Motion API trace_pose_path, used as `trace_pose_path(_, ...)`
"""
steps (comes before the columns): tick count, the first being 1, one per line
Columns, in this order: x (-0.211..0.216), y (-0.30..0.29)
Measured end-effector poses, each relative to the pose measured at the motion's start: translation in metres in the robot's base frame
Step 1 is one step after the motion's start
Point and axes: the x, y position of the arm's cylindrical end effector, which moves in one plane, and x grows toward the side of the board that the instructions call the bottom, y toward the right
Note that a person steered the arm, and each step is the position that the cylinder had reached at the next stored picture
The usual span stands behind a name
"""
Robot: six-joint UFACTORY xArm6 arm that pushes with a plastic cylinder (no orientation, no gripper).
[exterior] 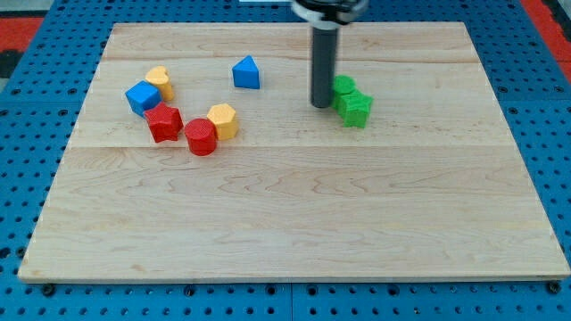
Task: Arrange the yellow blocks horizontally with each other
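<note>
Two yellow blocks lie at the view's left. A yellow heart-shaped block [161, 82] touches a blue cube [142, 96]. A yellow hexagonal block [222, 120] sits lower and to the right, touching a red cylinder [202, 137]. A red star block [164, 122] lies between them. My tip [321, 105] stands well to the right of both yellow blocks, right beside the left edge of a green round block [343, 86] and a green star block [355, 109].
A blue triangular block [247, 73] lies near the view's top, between the yellow blocks and my tip. The wooden board [294, 223] rests on a blue perforated surface [18, 205].
</note>
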Motion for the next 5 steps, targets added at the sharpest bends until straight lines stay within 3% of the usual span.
trace_pose_path(1, 0.055, -0.05)
trace_pose_path(2, 0.071, -0.134)
trace_pose_path(3, 0.049, -0.167)
trace_pose_path(4, 0.026, -0.164)
trace_pose_path(5, 0.049, -0.147)
